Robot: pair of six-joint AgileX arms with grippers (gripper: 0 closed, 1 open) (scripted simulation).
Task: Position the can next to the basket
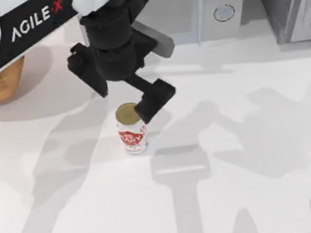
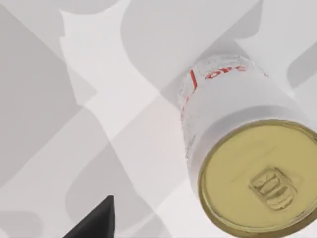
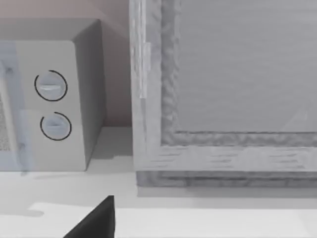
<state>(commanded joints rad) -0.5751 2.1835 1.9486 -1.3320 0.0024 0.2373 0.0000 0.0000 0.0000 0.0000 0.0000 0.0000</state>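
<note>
White table, upright can just below left gripper, fingers spread, ungrasped.

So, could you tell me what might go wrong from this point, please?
1. The left hand hangs open over the upright can, one finger by its gold top; closing off-centre could tip it.
2. The basket lies at the table's left edge, largely under the left arm, so the can could bump its rim on placing.
</note>
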